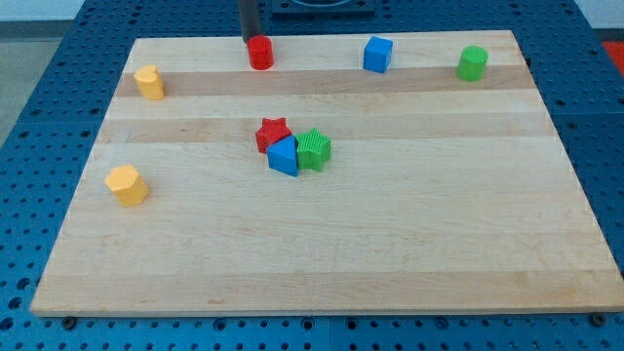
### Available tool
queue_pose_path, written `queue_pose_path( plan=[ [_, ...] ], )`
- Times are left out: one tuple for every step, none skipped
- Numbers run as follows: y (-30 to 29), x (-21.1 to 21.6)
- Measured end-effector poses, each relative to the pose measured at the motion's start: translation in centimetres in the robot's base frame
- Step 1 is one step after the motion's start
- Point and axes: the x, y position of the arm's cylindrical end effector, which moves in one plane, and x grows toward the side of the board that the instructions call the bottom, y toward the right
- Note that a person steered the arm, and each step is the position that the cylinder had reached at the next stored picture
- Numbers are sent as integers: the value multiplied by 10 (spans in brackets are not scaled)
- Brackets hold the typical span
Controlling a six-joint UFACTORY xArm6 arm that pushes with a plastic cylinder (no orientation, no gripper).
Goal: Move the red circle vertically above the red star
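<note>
My tip (252, 39) was set touching the red circle (259, 53) from the view's top-left; nothing was clamped (a plain rod). The red star (272, 134) was seen well below on pale wood.

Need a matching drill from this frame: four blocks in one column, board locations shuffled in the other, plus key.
Blocks:
1. red circle
2. green cylinder
3. red star
4. orange block

Places:
A. view's top right corner
B. view's left edge, lowest block
C. mid-board cluster, touching a blue block
D. view's top edge, right below my tip

Pairs: 1-D, 2-A, 3-C, 4-B
</note>
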Motion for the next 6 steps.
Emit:
queue_pose_path(
  plan=[
    [-2,1],
    [-2,12],
    [18,31],
    [20,31],
    [20,53],
    [20,157]
  ],
)
